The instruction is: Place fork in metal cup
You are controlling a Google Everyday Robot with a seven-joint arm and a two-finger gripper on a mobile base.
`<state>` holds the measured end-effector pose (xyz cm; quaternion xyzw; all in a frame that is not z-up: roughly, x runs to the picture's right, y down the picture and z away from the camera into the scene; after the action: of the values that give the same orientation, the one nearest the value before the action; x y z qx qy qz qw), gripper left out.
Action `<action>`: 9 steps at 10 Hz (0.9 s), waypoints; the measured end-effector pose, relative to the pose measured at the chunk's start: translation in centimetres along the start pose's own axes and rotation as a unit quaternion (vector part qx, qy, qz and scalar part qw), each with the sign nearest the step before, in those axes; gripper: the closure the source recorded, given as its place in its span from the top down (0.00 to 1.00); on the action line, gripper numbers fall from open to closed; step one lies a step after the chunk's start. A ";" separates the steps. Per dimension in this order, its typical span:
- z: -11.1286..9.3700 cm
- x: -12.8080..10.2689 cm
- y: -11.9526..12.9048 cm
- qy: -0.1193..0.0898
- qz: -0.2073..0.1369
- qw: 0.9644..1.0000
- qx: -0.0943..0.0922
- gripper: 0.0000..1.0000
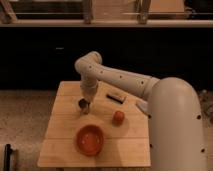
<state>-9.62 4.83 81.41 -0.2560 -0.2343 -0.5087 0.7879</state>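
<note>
The metal cup (83, 105) is a small dark shiny round cup on the left middle of the wooden table (65, 145). My gripper (86, 101) hangs straight down from the white arm, right over the cup's right rim. It touches or nearly touches the cup. The fork does not show on its own; it is hidden at the gripper or in the cup, and I cannot tell which.
A flat dark block with a pale top (115, 97) lies right of the gripper. A small orange-red object (118, 117) sits at centre right. The orange bowl (90, 140) stands near the front. My large white body (175, 130) covers the table's right side.
</note>
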 end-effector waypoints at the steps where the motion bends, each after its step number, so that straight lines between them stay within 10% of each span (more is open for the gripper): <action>1: 0.1 -0.3 -0.7 0.000 -0.004 1.000 0.000 0.00; 9: 0.9 -0.5 -3.1 0.006 -0.011 1.000 0.013 0.00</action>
<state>-12.75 4.66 82.31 -0.2402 -0.2385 -0.5161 0.7868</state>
